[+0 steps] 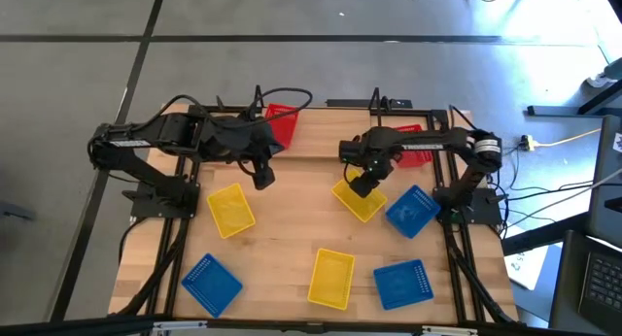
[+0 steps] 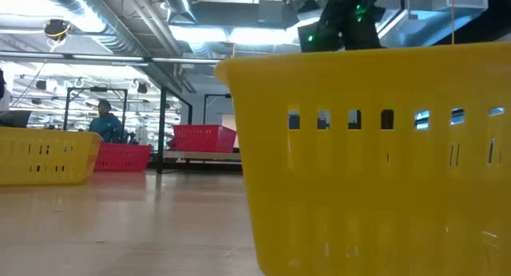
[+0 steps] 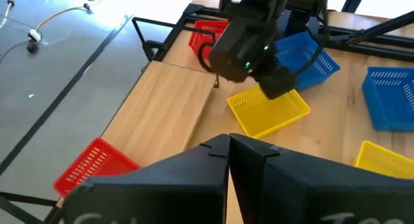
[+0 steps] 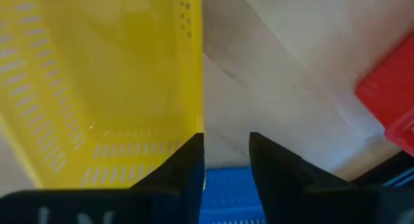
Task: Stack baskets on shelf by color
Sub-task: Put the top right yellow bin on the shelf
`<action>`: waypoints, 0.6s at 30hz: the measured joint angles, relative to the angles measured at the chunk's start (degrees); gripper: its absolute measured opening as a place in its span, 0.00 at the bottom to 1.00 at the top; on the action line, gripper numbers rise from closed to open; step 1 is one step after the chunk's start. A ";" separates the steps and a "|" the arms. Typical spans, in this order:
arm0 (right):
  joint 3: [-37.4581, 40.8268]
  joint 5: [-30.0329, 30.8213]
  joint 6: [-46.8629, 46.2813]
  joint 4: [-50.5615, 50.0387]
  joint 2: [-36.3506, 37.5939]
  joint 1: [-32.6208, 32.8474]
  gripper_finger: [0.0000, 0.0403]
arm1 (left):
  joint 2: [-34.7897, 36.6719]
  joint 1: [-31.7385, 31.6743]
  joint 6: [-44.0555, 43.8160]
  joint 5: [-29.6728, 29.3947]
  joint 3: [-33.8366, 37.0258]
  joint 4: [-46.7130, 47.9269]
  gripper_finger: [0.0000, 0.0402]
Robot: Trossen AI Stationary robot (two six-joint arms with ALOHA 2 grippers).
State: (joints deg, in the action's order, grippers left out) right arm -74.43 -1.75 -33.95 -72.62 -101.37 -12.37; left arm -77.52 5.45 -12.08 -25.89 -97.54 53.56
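Note:
My right gripper point(image 1: 362, 187) is open and points down over a yellow basket point(image 1: 358, 202) at the table's middle right. In the right wrist view one finger point(image 4: 187, 160) stands over that basket's side wall point(image 4: 194, 68) and the other outside it. My left gripper point(image 1: 262, 177) is shut on nothing and hovers left of centre. Other yellow baskets point(image 1: 230, 210) point(image 1: 330, 278) and three blue baskets point(image 1: 211, 283) point(image 1: 411, 212) point(image 1: 403, 283) rest on their bases on the table. Two red baskets point(image 1: 282, 124) point(image 1: 413, 147) sit at the far edge by the shelf point(image 3: 169, 98). My right gripper comes at the yellow basket from above, at its side wall's rim point(image 4: 199, 123). Whether a finger touches the wall I cannot tell. The basket rests with its base on the table.
The black shelf frame point(image 1: 379, 105) runs along the table's far edge. In the low view the near yellow basket point(image 2: 375, 148) fills the right half of the picture. There is bare wood between the baskets at the table's middle point(image 1: 292, 215). A person point(image 2: 104, 120) is far off in the room.

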 joint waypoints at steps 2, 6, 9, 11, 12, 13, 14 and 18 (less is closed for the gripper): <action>0.00 -0.68 0.20 0.40 -1.15 -0.63 0.30 | 0.00 0.00 -1.12 0.00 0.00 -0.04 0.01; 0.00 -1.41 1.91 0.81 -2.24 -1.09 0.30 | 0.00 0.00 -1.34 -0.02 0.00 -0.06 0.01; 0.00 -3.52 3.04 1.44 -2.22 -1.13 0.30 | 0.00 0.00 -1.40 -0.02 0.00 -0.08 0.00; 0.00 -4.88 3.35 1.69 -2.22 -1.13 0.30 | -0.01 0.00 -1.39 -0.02 0.00 -0.16 0.00; 0.00 -4.88 3.85 1.75 -2.22 -1.11 0.30 | 0.00 0.00 -1.40 -0.04 0.00 -0.21 0.01; 0.00 -4.91 4.26 1.83 -2.20 -1.13 0.30 | -0.01 -0.01 -1.40 -0.04 0.00 -0.22 0.01; 0.00 -4.91 4.41 2.06 -2.26 -1.13 0.30 | -0.02 0.00 -1.40 -0.05 0.00 -0.21 0.01; 0.00 -4.92 4.47 4.49 -2.60 -1.13 0.30 | -0.02 0.00 -1.40 -0.15 0.00 -0.22 0.00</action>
State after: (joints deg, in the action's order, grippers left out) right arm -74.43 -6.67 -29.49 -68.13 -103.97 -13.50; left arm -77.54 5.45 -13.47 -26.04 -97.54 53.34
